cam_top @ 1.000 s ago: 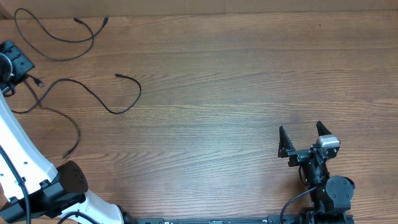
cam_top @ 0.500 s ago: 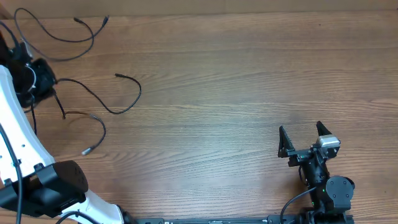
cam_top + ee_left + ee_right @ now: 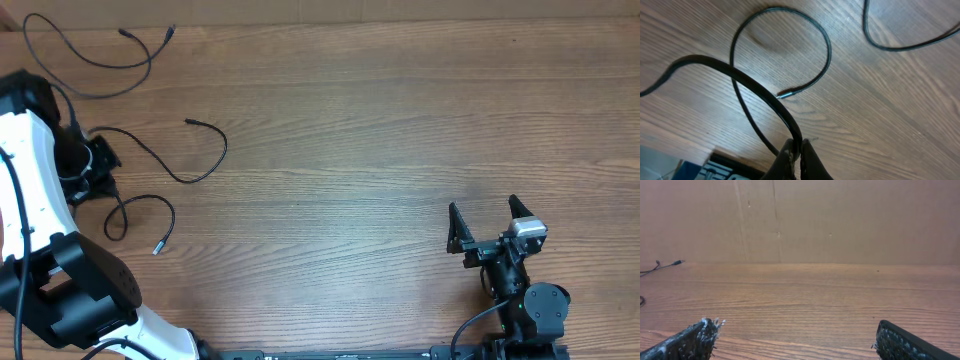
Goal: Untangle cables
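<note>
Across the wooden table (image 3: 380, 120), the left gripper (image 3: 797, 150) pinches a thin, black, looping cable (image 3: 742, 75); the right gripper (image 3: 484, 206) gapes empty.

- The left arm (image 3: 30, 170) is clad in a smooth white shell, with a rounded black joint (image 3: 90, 290).
- The right arm (image 3: 535, 305) is built in black, with a silver-grey block (image 3: 527, 229).
- The right gripper (image 3: 487, 207) is fitted with rough-faced black fingers (image 3: 692, 341).

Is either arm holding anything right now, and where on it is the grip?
The left gripper pinches one cable along its cord, back from the plug end, which lies free. The right gripper is open and empty.
</note>
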`<state>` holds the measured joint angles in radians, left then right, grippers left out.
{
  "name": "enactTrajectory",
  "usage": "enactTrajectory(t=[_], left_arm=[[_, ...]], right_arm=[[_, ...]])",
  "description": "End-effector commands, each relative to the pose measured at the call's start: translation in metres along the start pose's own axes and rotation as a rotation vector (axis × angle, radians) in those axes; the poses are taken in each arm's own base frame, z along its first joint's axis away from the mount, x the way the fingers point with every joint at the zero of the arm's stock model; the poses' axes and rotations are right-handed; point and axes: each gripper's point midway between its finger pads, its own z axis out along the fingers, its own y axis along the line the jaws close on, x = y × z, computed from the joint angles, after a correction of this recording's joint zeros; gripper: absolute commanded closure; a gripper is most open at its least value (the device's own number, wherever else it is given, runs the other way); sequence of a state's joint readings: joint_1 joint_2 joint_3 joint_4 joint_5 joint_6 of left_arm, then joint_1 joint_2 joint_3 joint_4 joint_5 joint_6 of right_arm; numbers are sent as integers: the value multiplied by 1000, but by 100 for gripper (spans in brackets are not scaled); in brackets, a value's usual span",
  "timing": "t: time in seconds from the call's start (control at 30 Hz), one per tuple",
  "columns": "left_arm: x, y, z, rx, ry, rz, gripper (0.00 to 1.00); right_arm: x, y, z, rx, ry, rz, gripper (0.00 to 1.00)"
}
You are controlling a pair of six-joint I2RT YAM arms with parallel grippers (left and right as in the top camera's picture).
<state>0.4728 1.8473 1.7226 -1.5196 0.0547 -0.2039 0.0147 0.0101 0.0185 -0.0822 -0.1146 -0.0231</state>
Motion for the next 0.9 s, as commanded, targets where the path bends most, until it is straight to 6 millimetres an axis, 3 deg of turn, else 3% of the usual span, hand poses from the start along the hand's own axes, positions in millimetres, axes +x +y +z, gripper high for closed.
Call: enactTrajectory(t=[0.0,0.13,0.37,0.4,0.43,0.5,0.57,0.67,0.77,0.8,0.87], left_arm=[[12,5,24,-22,60,-17,96],[22,6,48,-17,109,-19,96],[39,-3,68,42,179,-28,93],[40,-3,69,47,185,-28,82],[42,-4,70,54,192,-29,56],[43,-8,70,72,196,-31,23],[42,-9,69,83,194,-28,0],[35,-10,64,89,168,-27,0],[19,-14,40,101,101,3,0],[3,-19,15,115,29,9,0],[-11,-22,-11,131,-44,-26,0]], right_arm=[[2,-2,0,10,-3,-9,0],[2,-2,0,10,-3,-9,0],[2,-2,0,10,-3,-9,0],[2,-2,0,10,-3,-9,0],[2,-2,0,10,-3,-9,0],[2,-2,0,10,-3,-9,0],[2,-2,0,10,-3,-9,0],[2,-2,0,10,-3,-9,0],[2,-2,0,10,-3,-9,0],[2,-2,0,10,-3,-9,0],[2,-2,0,10,-3,-9,0]])
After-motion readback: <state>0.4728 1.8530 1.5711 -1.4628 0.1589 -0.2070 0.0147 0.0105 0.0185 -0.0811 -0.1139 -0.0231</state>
